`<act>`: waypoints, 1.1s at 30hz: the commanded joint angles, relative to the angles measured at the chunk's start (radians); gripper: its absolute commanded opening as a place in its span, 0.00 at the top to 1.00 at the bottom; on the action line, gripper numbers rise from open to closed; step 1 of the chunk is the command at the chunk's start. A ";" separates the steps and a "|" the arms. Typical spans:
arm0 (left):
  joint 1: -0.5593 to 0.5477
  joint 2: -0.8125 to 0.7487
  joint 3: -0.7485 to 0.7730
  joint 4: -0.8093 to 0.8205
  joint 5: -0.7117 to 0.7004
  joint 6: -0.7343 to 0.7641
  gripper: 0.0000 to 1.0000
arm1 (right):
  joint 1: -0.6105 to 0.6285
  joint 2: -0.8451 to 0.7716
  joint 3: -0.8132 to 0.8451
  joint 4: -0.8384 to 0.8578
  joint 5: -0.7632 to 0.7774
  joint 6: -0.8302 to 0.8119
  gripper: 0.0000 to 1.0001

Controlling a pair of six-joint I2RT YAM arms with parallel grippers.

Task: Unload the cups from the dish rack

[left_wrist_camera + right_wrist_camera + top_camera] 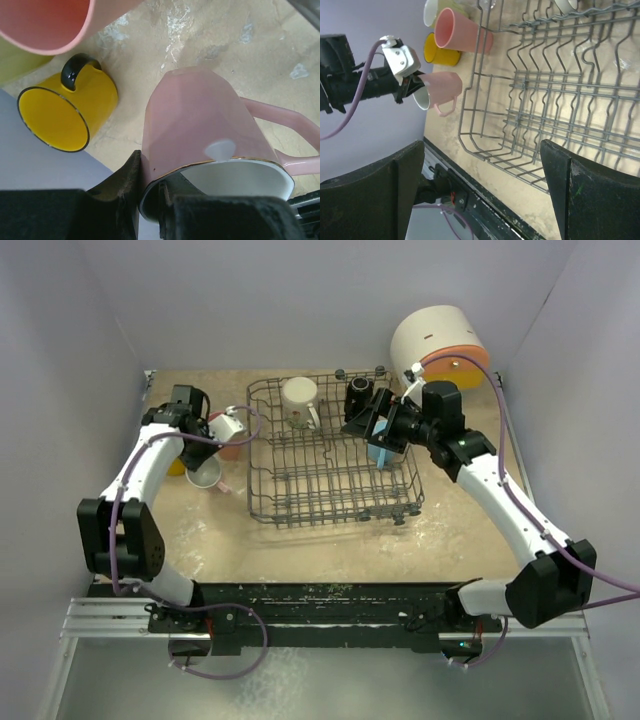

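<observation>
The left gripper [150,200] is clamped on the rim of a pink mug [200,120], one black finger inside the mouth and one outside. The mug is glossy and faceted, white inside, with a thin gold line at the lip and an angular handle. It is held roughly upright over the mottled beige table [240,540], left of the rack; whether it touches the surface cannot be told. The left arm runs up the table's left edge, bends at the elbow and turns its wrist inward.

Three more cups lie close by outside the rack: a matte salmon tumbler [45,22], a shiny yellow mug [65,112] with a black handle and dark rim, and a yellow-green cup [15,65].

The right gripper [480,190] stands wide apart and holds nothing. Its arm stretches diagonally to the far right corner of the dark grey wire rack [330,490].

Three cups show in the rack: a cream mug [299,400], a black cup [358,395] and a light blue cup [381,454] partly hidden under the gripper. A round white container [437,340] sits behind.
</observation>
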State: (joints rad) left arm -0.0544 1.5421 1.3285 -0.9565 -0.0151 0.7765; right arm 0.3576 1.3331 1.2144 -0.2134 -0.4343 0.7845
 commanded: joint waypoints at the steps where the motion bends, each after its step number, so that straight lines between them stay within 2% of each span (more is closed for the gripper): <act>1: 0.002 0.049 0.077 0.067 -0.065 -0.009 1.00 | -0.013 -0.043 0.072 -0.051 0.039 -0.064 0.02; 10: 0.002 0.178 0.090 0.101 -0.090 -0.030 1.00 | -0.029 -0.061 0.078 -0.072 0.037 -0.066 0.03; 19: 0.004 0.207 0.099 0.097 0.003 -0.067 1.00 | -0.031 -0.061 0.075 -0.071 0.025 -0.061 0.07; 28: 0.004 0.214 0.148 0.059 0.126 -0.150 0.76 | -0.032 -0.064 0.061 -0.064 0.028 -0.058 0.08; 33: 0.004 0.188 0.150 0.078 0.092 -0.152 0.63 | -0.031 -0.068 0.058 -0.061 0.025 -0.060 0.08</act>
State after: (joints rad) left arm -0.0528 1.7790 1.4368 -0.8993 0.0647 0.6544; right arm 0.3313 1.2934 1.2476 -0.3012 -0.4095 0.7376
